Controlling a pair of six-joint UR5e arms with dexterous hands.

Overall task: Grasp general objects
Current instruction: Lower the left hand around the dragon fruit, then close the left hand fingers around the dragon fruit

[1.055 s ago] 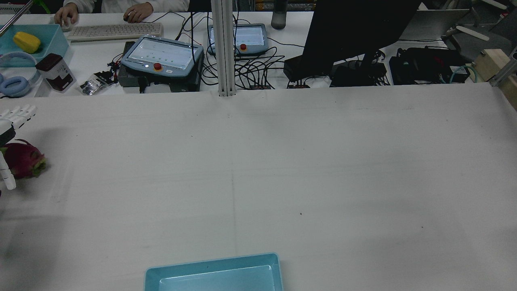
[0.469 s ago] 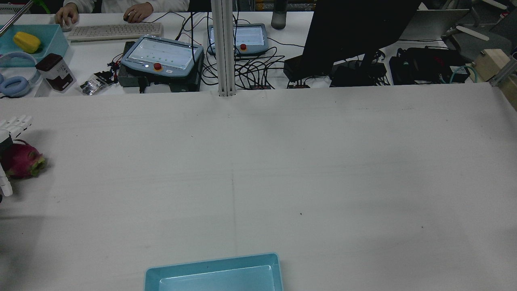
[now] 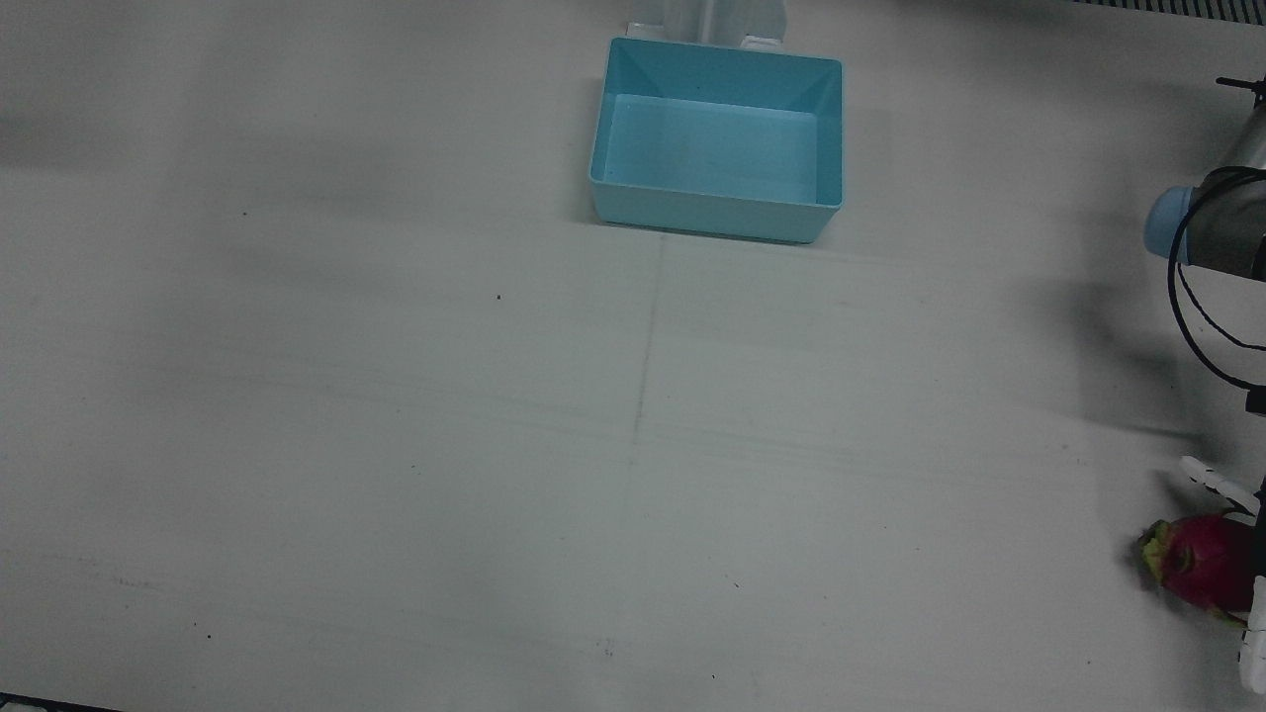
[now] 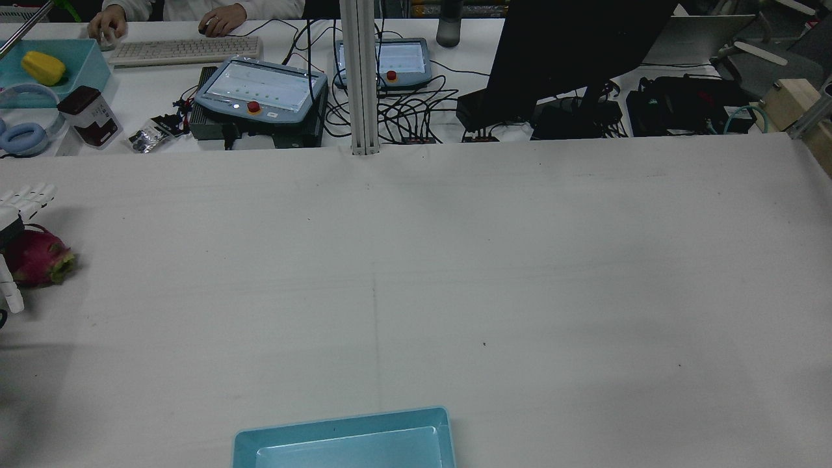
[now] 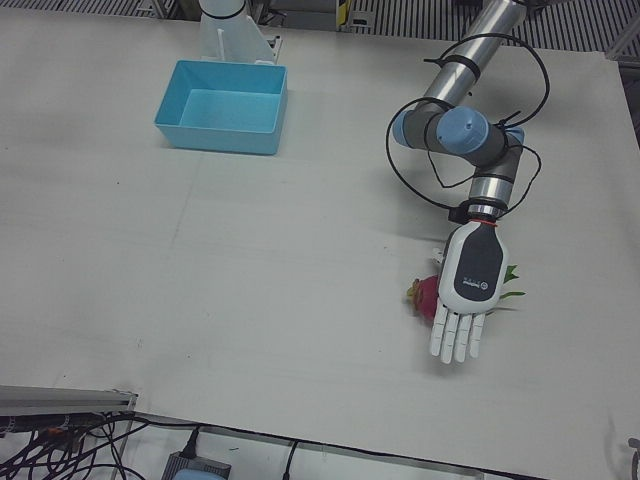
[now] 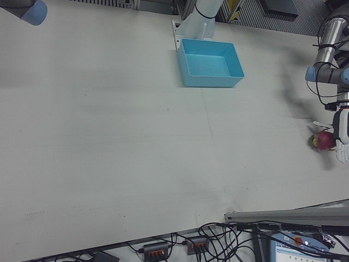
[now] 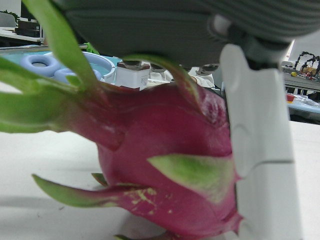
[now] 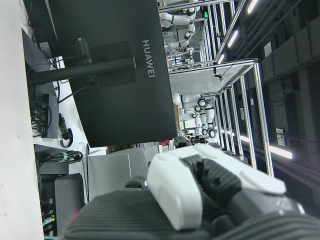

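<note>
Left robot hand (image 5: 465,300) hovers palm-down over the dragon fruit (image 5: 427,296), fingers spread, evidently positioned for enclosing it. The fruit rests on the table (image 5: 250,270).

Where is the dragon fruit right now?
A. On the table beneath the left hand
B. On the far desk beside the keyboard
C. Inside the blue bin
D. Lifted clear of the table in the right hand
A: the dragon fruit lies on the white table under the left hand, far from the empty blue bin.

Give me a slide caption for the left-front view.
Left robot hand hovers, fingers extended, over a dragon fruit; blue bin sits empty.
</note>
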